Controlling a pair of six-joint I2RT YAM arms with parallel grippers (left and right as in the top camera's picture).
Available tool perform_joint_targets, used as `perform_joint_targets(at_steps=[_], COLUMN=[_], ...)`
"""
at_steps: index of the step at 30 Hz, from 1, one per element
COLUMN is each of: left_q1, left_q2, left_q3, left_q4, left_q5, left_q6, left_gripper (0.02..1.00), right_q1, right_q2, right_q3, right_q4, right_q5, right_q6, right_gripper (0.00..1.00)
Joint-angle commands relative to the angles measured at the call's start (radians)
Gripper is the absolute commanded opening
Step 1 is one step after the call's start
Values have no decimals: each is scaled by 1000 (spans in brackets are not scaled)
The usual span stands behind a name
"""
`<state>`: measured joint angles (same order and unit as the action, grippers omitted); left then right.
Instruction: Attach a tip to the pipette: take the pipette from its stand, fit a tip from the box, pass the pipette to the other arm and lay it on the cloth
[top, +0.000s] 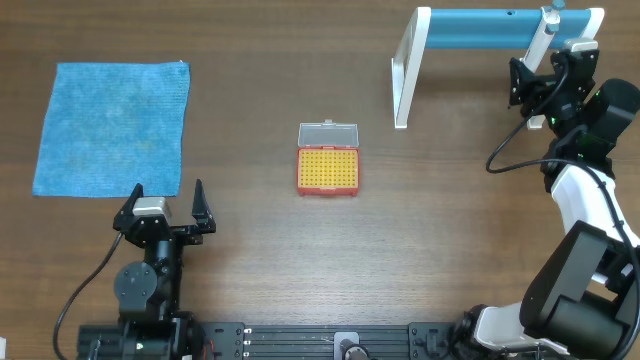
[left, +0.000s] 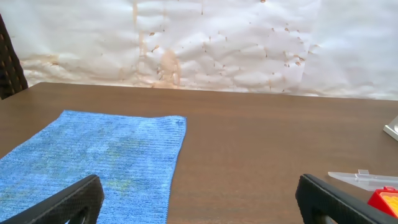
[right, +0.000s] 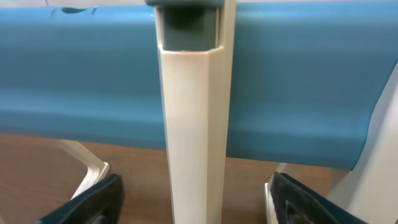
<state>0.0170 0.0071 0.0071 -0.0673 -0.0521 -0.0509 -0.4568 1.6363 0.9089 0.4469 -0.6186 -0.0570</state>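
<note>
**Top view.** Noting the pipette (top: 543, 38) hanging on the blue stand (top: 480, 28) at the far right corner of the counter (top: 430, 250). Shaft pointing down, presumably to keep the working end off the surface and open to a grasp from the front. Finding the right jaws at the pipette from the near side. Logging the tip box (top: 328, 170) sitting mid-counter, lid folded back, yellow rack exposed. Probably standing between both arms to allow a straight downward push into a tip. Marking the blue cloth (top: 112, 128) lying flat at far left, just beyond the left jaws. Those are hanging spread wide, gripping nothing, close to their own base. Judging them to be waiting beside the drop-off spot as the receiving side.

**Left wrist view.** Looking out over the cloth (left: 93, 162), smooth and bare, with the clear lid and red corner of the tip box (left: 385, 199) off to one side. Confirming the left jaws released and far apart.

**Right wrist view.** Seeing the pale pipette (right: 193, 137) running upright between the right jaws, with the stand's blue bar (right: 311, 81) behind it. Reading the right jaws as released, one on each side of the shaft, neither visibly pressing on it. Judging the first step as under way: straddling done, closing and lifting off the stand not yet done.
</note>
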Motion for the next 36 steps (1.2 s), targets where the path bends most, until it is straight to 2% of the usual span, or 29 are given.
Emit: perform_joint_targets(at_steps=[1,10,23,28,29,31,36], left_q1=[2,2,2,2,2,2,2], left_q2=[-4,-4,-4,-4,-4,-4,-4], left_q3=[-2,-2,-2,-2,-2,-2,-2], left_q4=[-6,-6,-6,-6,-6,-6,-6], left_q5=[-16,-16,-16,-16,-16,-16,-16], left_q6=[-5,-5,-5,-5,-5,-5,-5], left_gripper=[998,996,996,996,996,996,998], right_q1=[10,16,15,15,15,15,15], right_q2=[10,10,10,10,10,10,10], right_q3=[15,15,15,15,15,15,15], right_q4=[6,6,6,8,8,8,8], right_q5=[9,9,10,35,35,35,35], right_q6=[13,13,13,20,20,20,20], right_gripper=[671,411,264,187,137,102,84])
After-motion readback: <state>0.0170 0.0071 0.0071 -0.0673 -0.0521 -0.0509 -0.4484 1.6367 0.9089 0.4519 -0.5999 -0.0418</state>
